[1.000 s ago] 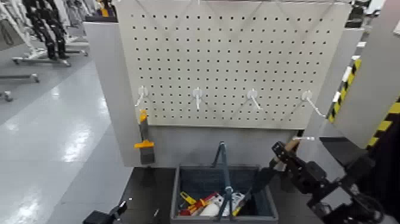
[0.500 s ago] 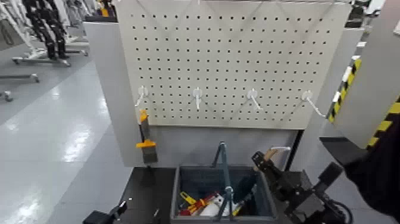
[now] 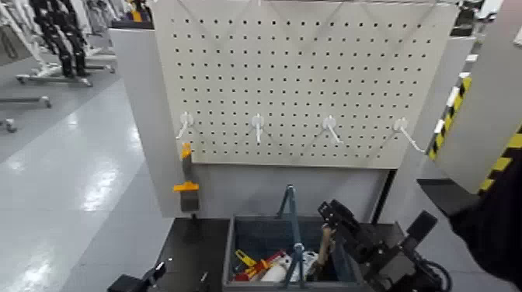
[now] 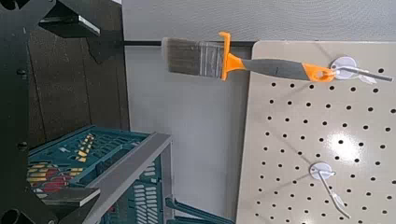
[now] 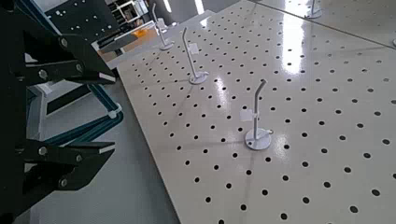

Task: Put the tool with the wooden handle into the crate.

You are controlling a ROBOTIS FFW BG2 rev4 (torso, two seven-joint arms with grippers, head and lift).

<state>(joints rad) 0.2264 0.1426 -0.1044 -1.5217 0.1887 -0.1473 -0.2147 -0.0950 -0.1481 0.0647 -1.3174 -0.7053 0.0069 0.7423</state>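
Note:
The dark grey-blue crate [image 3: 231, 250] with its tall loop handle stands on the black table below the pegboard. My right gripper [image 3: 335, 217] hangs over the crate's right end. The trowel's tan wooden handle [image 3: 325, 238] points down from it into the crate; its green blade is hidden. In the right wrist view the right gripper [image 5: 65, 107] is open, with nothing between the fingers [image 5: 65, 58]. My left gripper [image 3: 138, 281] is parked low at the table's front left and is open in the left wrist view [image 4: 51, 107].
A brush with an orange-and-black handle [image 3: 188, 186] hangs from the leftmost pegboard hook; it also shows in the left wrist view [image 4: 233, 63]. The other hooks [image 3: 330, 126] are bare. Several red, yellow and white items [image 3: 268, 268] lie in the crate. A hazard-striped post [image 3: 447, 116] stands at right.
My right gripper has moved left and down from beside the crate to over its right end. The tan handle has swung from above the gripper to below it, into the crate.

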